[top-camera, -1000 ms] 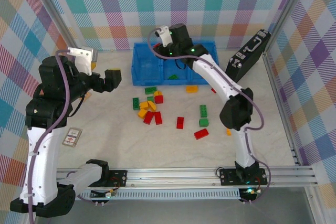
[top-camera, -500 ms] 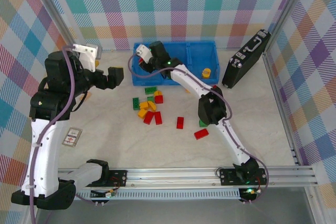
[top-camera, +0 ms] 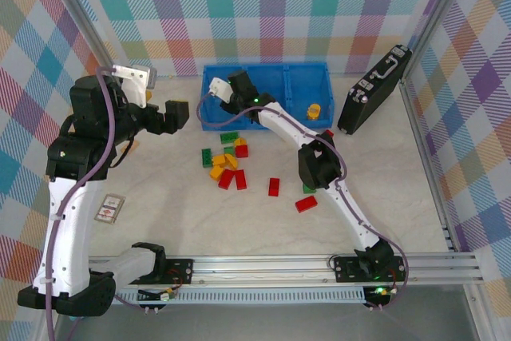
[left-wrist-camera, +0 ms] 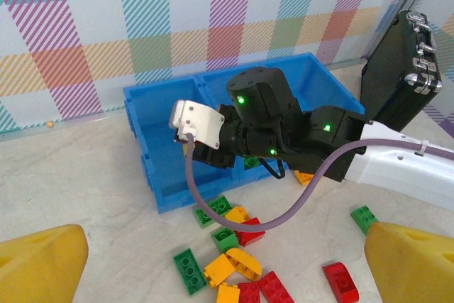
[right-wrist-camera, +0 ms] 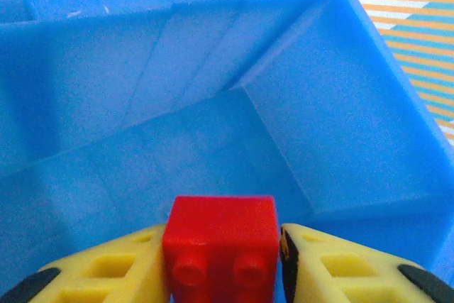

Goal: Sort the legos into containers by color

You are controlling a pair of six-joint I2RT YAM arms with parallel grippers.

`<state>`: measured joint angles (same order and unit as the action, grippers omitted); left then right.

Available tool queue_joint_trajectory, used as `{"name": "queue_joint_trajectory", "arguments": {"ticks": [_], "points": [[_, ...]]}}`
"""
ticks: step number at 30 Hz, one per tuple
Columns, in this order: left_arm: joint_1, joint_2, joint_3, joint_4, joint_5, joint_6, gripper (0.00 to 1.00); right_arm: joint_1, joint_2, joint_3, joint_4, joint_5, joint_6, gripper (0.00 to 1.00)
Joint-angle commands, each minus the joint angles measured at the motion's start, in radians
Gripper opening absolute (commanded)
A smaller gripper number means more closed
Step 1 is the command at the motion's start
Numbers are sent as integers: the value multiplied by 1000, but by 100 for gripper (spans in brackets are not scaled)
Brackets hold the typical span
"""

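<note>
The red lego [right-wrist-camera: 220, 243] is being let go from between the yellow fingers [right-wrist-camera: 106, 274] of my right gripper [right-wrist-camera: 221, 264]. It hangs over the floor of the left compartment of the blue tray [top-camera: 307, 68], which lies along the far edge of the tabletop [top-camera: 160, 229]. A yellow brick [top-camera: 315, 109] rests in the right compartment. On the pale marbled surface, loose legos [top-camera: 227, 167] are scattered near the middle. My left gripper [top-camera: 174, 116] hangs near the tray's left end, jaws spread wide and empty. A black briefcase [top-camera: 374, 89] leans in the far right corner, and plaid walls [top-camera: 319, 5] enclose everything.

No readable text, labels or numbers — nothing legible
</note>
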<state>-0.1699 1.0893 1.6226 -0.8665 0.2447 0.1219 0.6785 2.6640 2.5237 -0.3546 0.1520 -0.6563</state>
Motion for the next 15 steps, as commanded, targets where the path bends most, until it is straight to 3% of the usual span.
{"name": "queue_joint_trajectory", "arguments": {"ticks": [1, 4, 8, 15], "points": [[-10, -5, 25, -16, 16, 10, 100, 19, -53, -27, 23, -6, -43, 51], [-10, -6, 30, -21, 16, 9, 100, 32, -101, -62, 10, -3, -27, 59], [-11, -21, 29, -22, 16, 9, 100, 43, -207, -140, -41, 36, 89, 60], [-11, -52, -8, -1, 5, 5, 100, 50, -398, -232, -281, 92, 619, 60]]}}
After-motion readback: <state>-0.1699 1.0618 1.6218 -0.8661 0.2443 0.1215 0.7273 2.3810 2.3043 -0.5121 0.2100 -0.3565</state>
